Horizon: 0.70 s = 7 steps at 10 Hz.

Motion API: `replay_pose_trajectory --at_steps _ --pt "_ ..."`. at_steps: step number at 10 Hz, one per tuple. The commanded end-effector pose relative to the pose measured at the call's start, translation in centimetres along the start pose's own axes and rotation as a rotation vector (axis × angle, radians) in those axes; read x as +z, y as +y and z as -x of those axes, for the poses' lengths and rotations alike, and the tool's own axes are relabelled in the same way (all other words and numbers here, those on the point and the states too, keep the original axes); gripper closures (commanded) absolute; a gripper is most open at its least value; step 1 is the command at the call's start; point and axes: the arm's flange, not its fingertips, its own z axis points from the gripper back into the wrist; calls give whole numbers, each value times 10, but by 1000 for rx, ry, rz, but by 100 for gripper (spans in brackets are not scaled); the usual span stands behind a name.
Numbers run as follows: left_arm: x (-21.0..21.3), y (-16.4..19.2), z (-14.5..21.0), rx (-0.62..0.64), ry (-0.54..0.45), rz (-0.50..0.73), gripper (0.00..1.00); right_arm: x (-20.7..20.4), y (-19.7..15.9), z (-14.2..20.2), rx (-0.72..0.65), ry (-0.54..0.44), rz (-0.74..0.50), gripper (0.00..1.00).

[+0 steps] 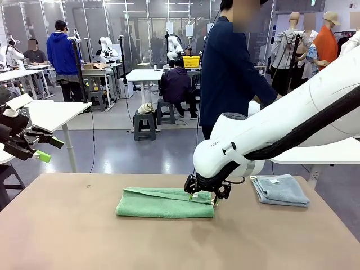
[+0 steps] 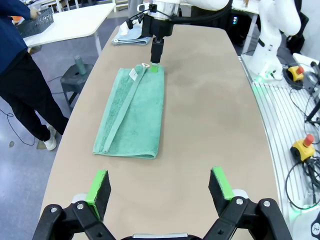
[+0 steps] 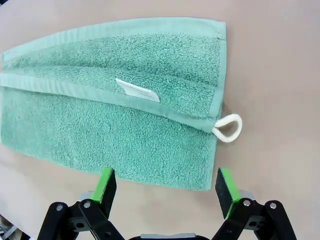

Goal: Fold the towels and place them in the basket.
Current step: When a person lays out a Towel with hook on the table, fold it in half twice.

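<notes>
Looking across the table [image 1: 67, 225], we find the green towel [image 1: 165, 202] near its middle, folded once into a long strip. The grey-blue towel [image 1: 279, 189] lies already folded at about 3 o'clock from it, well apart. What looks like the basket [image 2: 42, 22] sits on a white side table [image 2: 80, 22] at 11 o'clock in the left wrist view, next to a person; we cannot make out more of it.

Our right gripper [image 1: 205, 194] hangs low over the strip's 3 o'clock end with its jaws spread wide and nothing between them. Its wrist view shows the short edge running ahead of the right-hand green pad, the white loop [image 3: 229, 127] poking out at 3 o'clock, and the label [image 3: 137, 91] on the upper layer's hem. Our left gripper [image 1: 49, 149] is raised at 9 o'clock in the front view, off the table's edge, jaws likewise wide and empty.

We judge the terry cloth light, soft and limp. It will sag and drape rather than hold its shape, and the layers could slide apart if only the top one is pinched. The pile should give the pads good friction. For the next fold we would take hold at the short edge near the loop, catching both layers through the hem, and carry that end over towards 9 o'clock.
</notes>
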Motion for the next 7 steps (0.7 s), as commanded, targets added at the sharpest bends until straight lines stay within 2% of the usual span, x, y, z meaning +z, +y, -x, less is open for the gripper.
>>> replay_pose_trajectory --at_steps 1,3,7 --pt "1 -1 -1 -3 -1 0 0 -9 8 -6 -29 -1 18 0" --pt "1 -1 -1 -3 -1 0 0 -15 8 -8 -48 30 25 0" --pt "1 -1 -1 -3 -1 0 0 -28 6 -14 -61 12 54 0"
